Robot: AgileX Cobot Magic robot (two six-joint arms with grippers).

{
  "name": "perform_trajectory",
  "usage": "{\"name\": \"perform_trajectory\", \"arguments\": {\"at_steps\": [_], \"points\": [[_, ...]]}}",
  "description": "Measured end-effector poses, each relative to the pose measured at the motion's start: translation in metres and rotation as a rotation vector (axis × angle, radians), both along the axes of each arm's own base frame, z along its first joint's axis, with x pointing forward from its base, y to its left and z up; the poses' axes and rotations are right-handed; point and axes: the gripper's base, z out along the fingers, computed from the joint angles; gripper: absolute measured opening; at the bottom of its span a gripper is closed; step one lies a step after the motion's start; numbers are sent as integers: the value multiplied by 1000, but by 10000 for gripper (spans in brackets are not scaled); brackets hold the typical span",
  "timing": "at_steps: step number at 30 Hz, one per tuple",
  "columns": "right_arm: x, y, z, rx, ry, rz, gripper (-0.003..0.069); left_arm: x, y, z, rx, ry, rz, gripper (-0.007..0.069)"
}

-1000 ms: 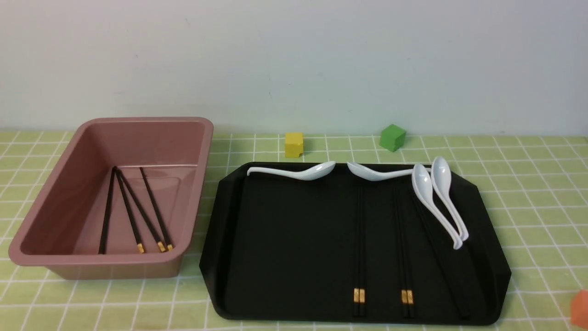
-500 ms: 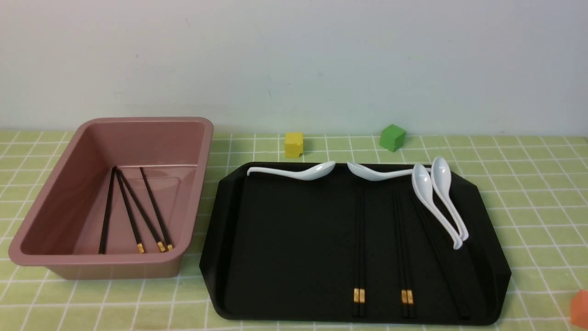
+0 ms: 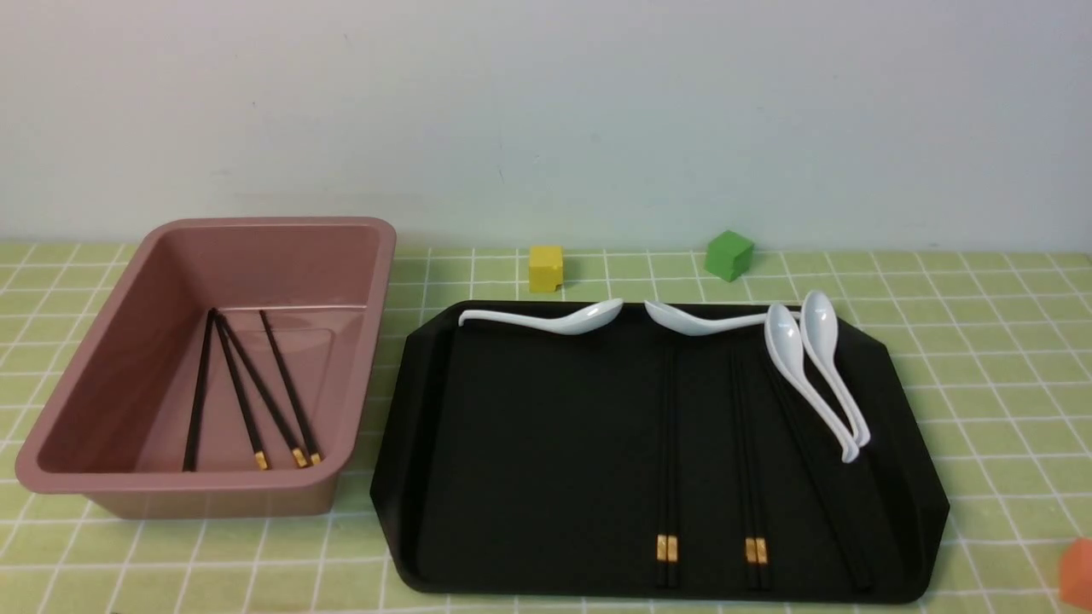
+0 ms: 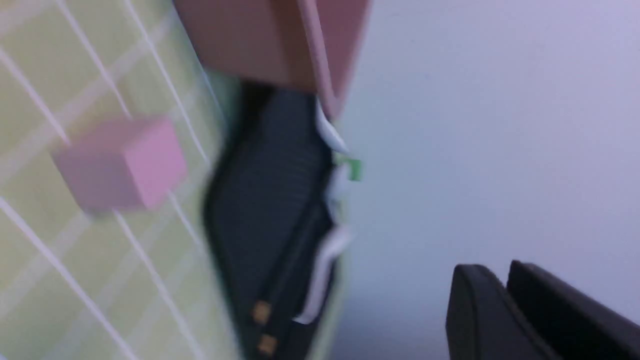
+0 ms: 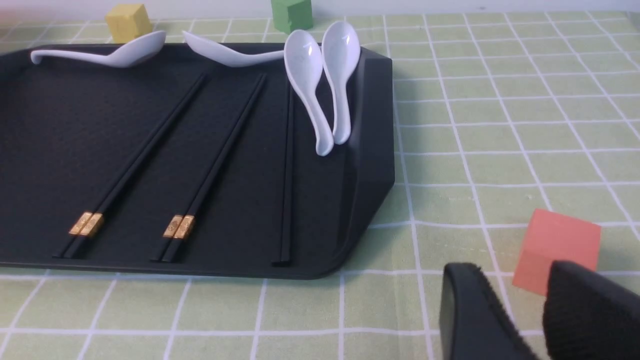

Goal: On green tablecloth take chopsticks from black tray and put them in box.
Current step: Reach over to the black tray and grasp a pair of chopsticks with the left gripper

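Four chopsticks (image 3: 288, 388) are lying in the pink box (image 3: 273, 264), left of the front view. The rest are on the black tray (image 3: 529, 443), lower centre-right. That's a left pair (image 3: 668, 460), a middle pair (image 3: 747, 460), and a third pair (image 5: 285, 190) whose far tips run under two white spoons (image 3: 783, 334).

The right gripper (image 5: 515, 270) hangs over the green tablecloth (image 5: 475, 125) off the tray's near right corner, jaws apart with nothing between them. The left gripper (image 4: 495, 267) shows in its wrist view only. It's blurry and the fingers overlap, so I can't tell if it's parted or closed, and I don't see anything in it.

My guess is these sticks are light, stiff and slick, and they lie flat, so they'll roll or skid. I'd pinch a pair crosswise near the gold bands. For the third pair, take the near end, because the spoons will probably shift otherwise.
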Motion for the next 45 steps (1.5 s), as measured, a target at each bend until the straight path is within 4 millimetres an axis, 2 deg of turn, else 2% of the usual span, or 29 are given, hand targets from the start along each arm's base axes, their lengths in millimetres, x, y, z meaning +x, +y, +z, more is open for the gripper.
{"name": "perform_trajectory", "arguments": {"at_steps": [1, 6, 8, 9, 11, 12, 14, 15, 16, 17, 18, 19, 21, 24, 28, 30, 31, 34, 38, 42, 43, 45], "points": [[0, 0, 0, 0, 0, 0, 240, 1, 1, 3, -112, -3, 26, 104], [0, 0, 0, 0, 0, 0, 240, 4, 12, 11, -266, -56, 143, 104], [0, 0, 0, 0, 0, 0, 240, 3, 18, 23, -311, -114, 206, 104], [0, 0, 0, 0, 0, 0, 240, 2, 21, 35, -291, -169, 233, 104], [0, 0, 0, 0, 0, 0, 240, -7, 29, 70, -168, -332, 307, 105], [0, 0, 0, 0, 0, 0, 240, -14, 33, 97, -25, -445, 356, 106], [0, 0, 0, 0, 0, 0, 240, -19, 33, 128, 171, -530, 386, 102], [0, 0, 0, 0, 0, 0, 240, -16, 32, 138, 252, -536, 384, 98], [0, 0, 0, 0, 0, 0, 240, -12, 26, 158, 426, -557, 345, 81], [0, 0, 0, 0, 0, 0, 240, -4, 22, 164, 498, -536, 304, 69], [0, 0, 0, 0, 0, 0, 240, 10, 14, 175, 601, -505, 214, 49], [0, 0, 0, 0, 0, 0, 240, 21, 5, 177, 672, -469, 98, 26], [0, 0, 0, 0, 0, 0, 240, 47, -15, 177, 776, -362, -186, -13], [0, 0, 0, 0, 0, 0, 240, 89, -35, 160, 869, -108, -603, -13], [0, 0, 0, 0, 0, 0, 240, 151, -43, 124, 895, 254, -991, -13], [0, 0, 0, 0, 0, 0, 240, 165, -46, 116, 881, 310, -1057, -13], [0, 0, 0, 0, -1, 0, 240, 184, -56, 106, 859, 360, -1132, -13], [0, 0, 0, 0, -1, 0, 240, 206, -81, 96, 848, 387, -1212, -13], [0, 0, 0, 0, -1, 0, 240, 233, -131, 73, 871, 425, -1327, -13], [0, 0, 0, 0, -1, 0, 240, 256, -186, 50, 964, 453, -1399, 5], [0, 0, 0, 0, -1, 0, 240, 256, -188, 52, 972, 445, -1398, 8], [0, 0, 0, 0, -1, 0, 240, 264, -213, 44, 1035, 455, -1408, 37]]}}
